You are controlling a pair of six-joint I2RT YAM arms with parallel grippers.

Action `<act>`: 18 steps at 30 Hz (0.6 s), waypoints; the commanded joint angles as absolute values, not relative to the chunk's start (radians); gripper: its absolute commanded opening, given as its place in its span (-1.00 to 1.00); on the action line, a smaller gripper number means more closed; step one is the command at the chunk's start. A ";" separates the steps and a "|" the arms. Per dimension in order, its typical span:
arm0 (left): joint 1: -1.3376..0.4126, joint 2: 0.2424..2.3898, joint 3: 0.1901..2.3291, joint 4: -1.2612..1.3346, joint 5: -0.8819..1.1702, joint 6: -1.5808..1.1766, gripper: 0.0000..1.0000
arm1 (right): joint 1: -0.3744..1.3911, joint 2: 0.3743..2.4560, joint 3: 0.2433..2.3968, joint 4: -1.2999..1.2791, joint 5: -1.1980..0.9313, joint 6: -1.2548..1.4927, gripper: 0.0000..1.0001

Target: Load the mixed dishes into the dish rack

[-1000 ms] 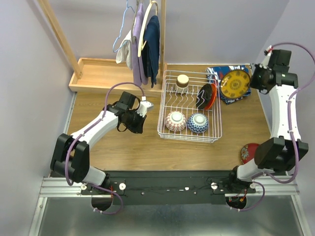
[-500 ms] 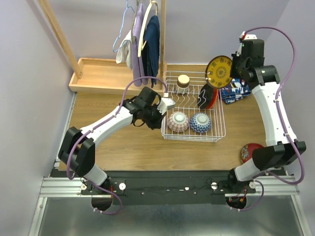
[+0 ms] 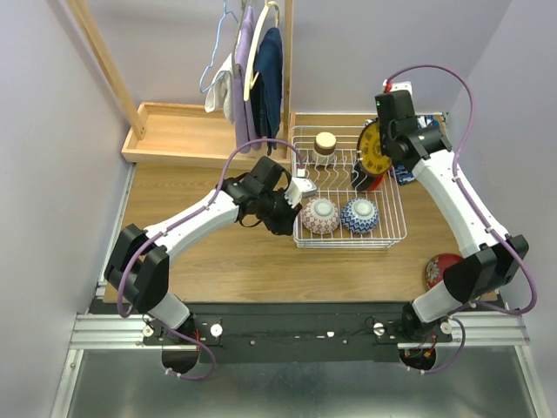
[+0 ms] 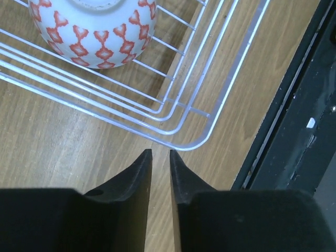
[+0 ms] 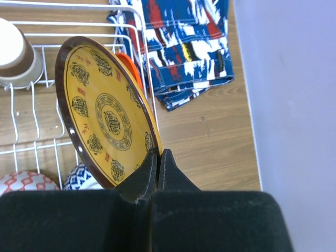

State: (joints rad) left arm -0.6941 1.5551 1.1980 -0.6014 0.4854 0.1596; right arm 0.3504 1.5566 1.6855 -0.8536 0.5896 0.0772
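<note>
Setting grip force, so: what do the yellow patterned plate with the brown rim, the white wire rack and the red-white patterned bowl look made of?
Yellow patterned plate: likely glazed ceramic or melamine; smooth, printed motifs. White wire rack: probably coated metal; thin glossy rods. Red-white patterned bowl: looks glazed ceramic; shiny surface.

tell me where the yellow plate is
Right of the top view: the yellow patterned plate is held by the right gripper at the dish rack's far-right corner, beside the orange plate.
</note>
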 commanded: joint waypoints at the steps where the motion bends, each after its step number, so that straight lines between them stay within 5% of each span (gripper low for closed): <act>1: -0.700 1.461 1.151 -0.615 0.456 0.181 -0.35 | 0.400 1.603 1.706 -0.782 0.781 0.092 -0.99; 18: -0.549 1.290 1.000 -0.580 0.491 0.115 -0.16 | 0.402 1.749 1.775 -0.890 0.877 0.216 -0.99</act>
State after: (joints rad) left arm -0.5785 1.3346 1.0283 -0.6159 0.4725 0.1444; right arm 0.3992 1.7016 1.7176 -0.8673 0.8078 0.1707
